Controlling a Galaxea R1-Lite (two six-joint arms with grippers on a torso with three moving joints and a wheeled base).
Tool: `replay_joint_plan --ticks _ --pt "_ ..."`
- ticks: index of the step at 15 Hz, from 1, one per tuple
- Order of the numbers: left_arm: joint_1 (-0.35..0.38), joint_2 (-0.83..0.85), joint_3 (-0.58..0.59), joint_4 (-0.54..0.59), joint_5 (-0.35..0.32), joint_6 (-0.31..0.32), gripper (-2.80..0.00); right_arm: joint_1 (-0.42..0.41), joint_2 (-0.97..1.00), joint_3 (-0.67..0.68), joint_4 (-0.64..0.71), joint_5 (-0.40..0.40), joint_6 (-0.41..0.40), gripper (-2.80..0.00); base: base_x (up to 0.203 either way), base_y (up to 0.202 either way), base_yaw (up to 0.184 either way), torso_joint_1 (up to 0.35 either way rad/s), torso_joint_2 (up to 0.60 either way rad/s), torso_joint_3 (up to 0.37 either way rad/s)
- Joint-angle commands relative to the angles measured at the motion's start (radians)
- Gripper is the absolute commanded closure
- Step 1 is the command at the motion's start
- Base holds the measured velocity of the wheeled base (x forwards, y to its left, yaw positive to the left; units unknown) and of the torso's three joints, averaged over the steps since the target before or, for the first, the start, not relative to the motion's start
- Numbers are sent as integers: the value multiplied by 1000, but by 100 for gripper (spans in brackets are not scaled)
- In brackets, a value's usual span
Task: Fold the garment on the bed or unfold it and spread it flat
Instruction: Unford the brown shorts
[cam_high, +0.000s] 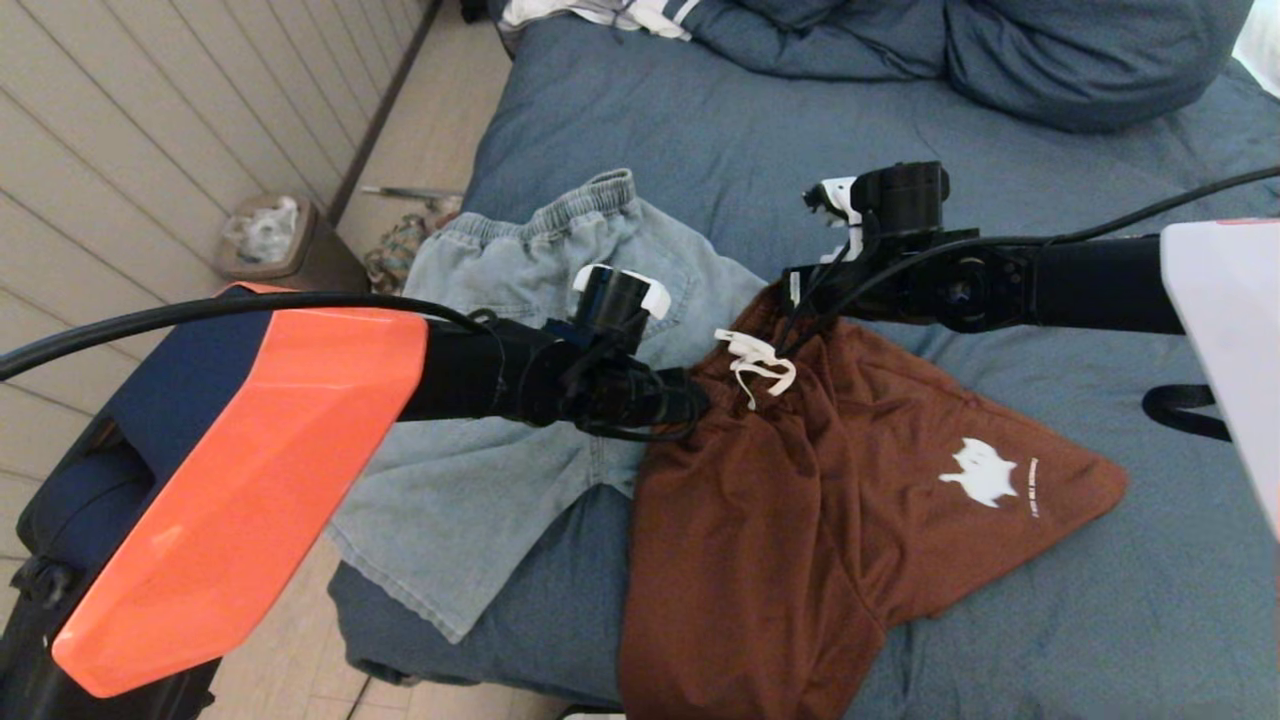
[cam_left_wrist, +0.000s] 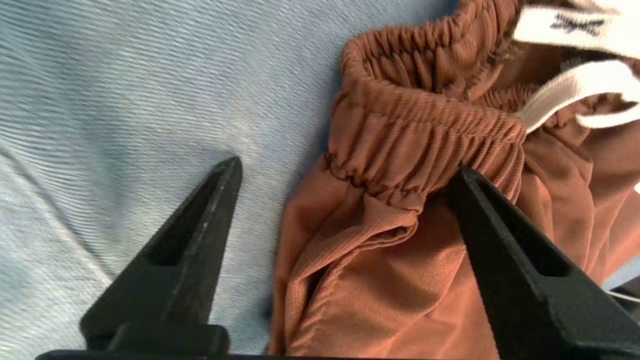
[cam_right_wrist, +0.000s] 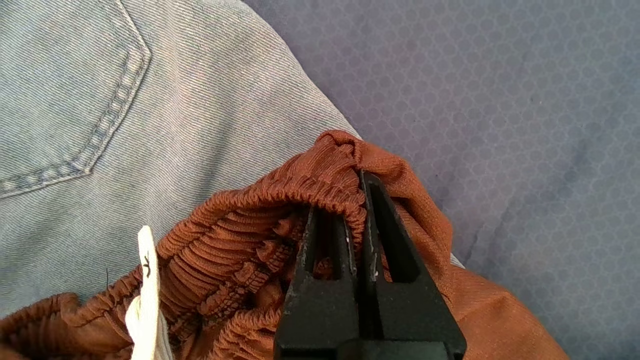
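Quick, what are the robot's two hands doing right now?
Left gripper: open, over the brown shorts, holding nothing.
Right gripper: shut on the shorts' waistband.

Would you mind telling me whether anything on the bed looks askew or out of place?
Yes: the rust-brown shorts lie crooked, overlapping the denim shorts, one leg hanging off the bed edge. Right gripper pinches their bunched waistband; left gripper is open.

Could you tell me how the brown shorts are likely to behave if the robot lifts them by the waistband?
The brown shorts look thin and floppy, so they would probably hang and fold, not hold shape. The gathered waistband, pinched in the right gripper, likely stretches. They overlap the denim shorts, which might drag along.
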Motion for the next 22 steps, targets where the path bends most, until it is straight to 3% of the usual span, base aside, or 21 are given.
replay_joint_plan --ticks 1,2,3,8,12,18,22 --pt "-15 4 2 3 -1 -2 -280 0 -6 3 0 -1 0 0 0 0 0 0 0 0" --pt "-21 4 3 3 1 -1 -280 1 -11 14 -1 0 0 0 0 0 0 0 0 0" --pt "-21 4 2 4 1 -1 0 0 -16 25 -5 1 0 0 0 0 0 0 0 0" --pt "-21 -11 -15 6 3 -12 0 1 -18 81 -121 -4 -8 0 0 0 0 0 0 0" --pt "-16 -44 -21 3 74 -6 0 1 -18 82 -123 -2 -5 0 0 0 0 0 0 0" --pt "52 -174 -9 8 80 -1 0 -3 -13 25 -130 -6 0 0 0 0 0 0 0 0" --pt "101 -200 -20 9 80 3 0 -1 77 -96 -235 -120 -7 0 0 0 0 0 0 0"
